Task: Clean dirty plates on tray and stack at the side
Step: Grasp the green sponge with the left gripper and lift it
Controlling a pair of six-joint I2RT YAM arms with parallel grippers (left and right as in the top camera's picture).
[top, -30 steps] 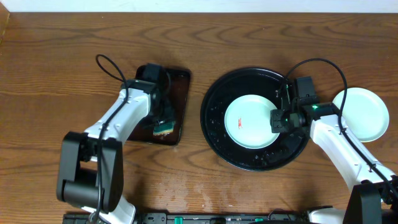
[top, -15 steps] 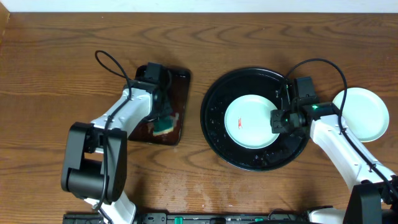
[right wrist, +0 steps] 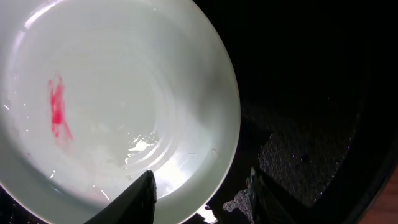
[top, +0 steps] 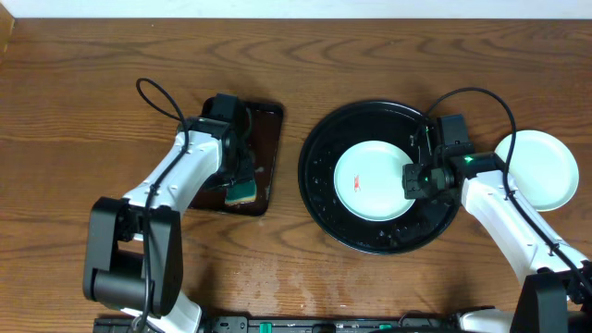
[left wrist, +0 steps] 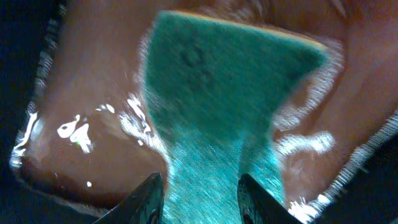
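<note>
A pale mint-white plate (top: 370, 180) with a small red smear (right wrist: 57, 109) lies in the round black tray (top: 324, 148). My right gripper (top: 413, 180) is open at the plate's right edge. In the right wrist view its jaws (right wrist: 202, 193) straddle the plate's rim (right wrist: 224, 149), one finger over the plate and one over the tray (right wrist: 311, 93). A second pale plate (top: 541, 171) lies on the table at the far right. No third plate shows apart from these. My left gripper (top: 239, 180) is part open over a green sponge (top: 243, 192).
The sponge (left wrist: 224, 93) rests on a wet, dark brown rectangular tray (top: 268, 125) left of the black tray; my left jaws (left wrist: 202, 196) are at its far end. Water spots lie on the black tray's floor. Bare wood table surrounds both trays.
My left gripper shifted the sponge a little across the brown tray. The right arm and the plates have not moved.
</note>
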